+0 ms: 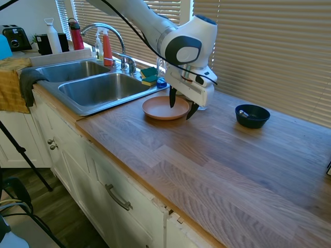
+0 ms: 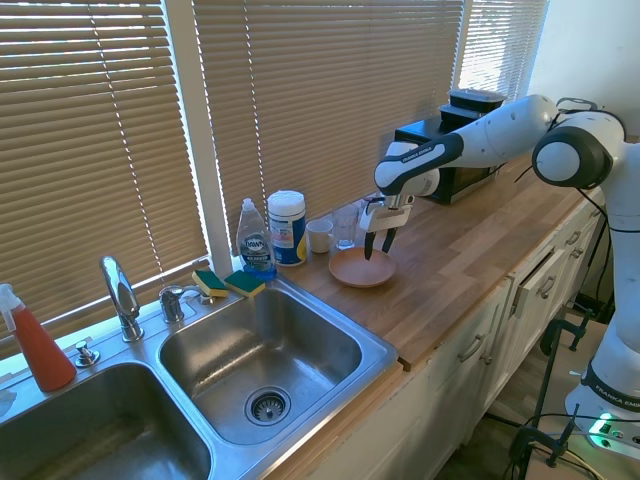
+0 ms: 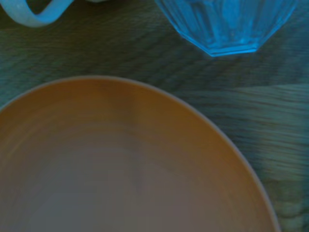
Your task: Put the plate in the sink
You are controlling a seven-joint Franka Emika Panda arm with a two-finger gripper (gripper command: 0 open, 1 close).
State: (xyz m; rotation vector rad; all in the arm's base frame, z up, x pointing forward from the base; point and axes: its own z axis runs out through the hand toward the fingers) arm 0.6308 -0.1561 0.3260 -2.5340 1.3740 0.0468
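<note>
A dark navy bowl [image 1: 252, 115] sits on the wooden bench [image 1: 217, 160]. Well apart from it stand a dish soap bottle [image 2: 255, 240], white canister [image 2: 287, 228], two sponges [image 2: 228, 284] and a red bottle [image 2: 36, 343].

The plate [image 1: 164, 108] was a matte terracotta orange, set against a countertop [image 1: 232, 170] of striped brown wood grain, and the sink [image 2: 230, 370] was bare grey steel under a shiny chrome faucet [image 1: 108, 32]. The gripper [image 1: 182, 106] had black fingers below a white body, the small bowl [image 1: 252, 115] was dark navy, and the sponges [image 2: 230, 284] were yellow with green tops — the blinds [image 2: 90, 150] behind them showed tan slats. The bottle [image 2: 38, 348] by the far basin was orange-red, the dish-soap bottle [image 2: 256, 245] clear blue, and the cabinets [image 1: 103, 191] off-white — the glass [image 3: 227, 24] in the wrist view looked pale blue.
</note>
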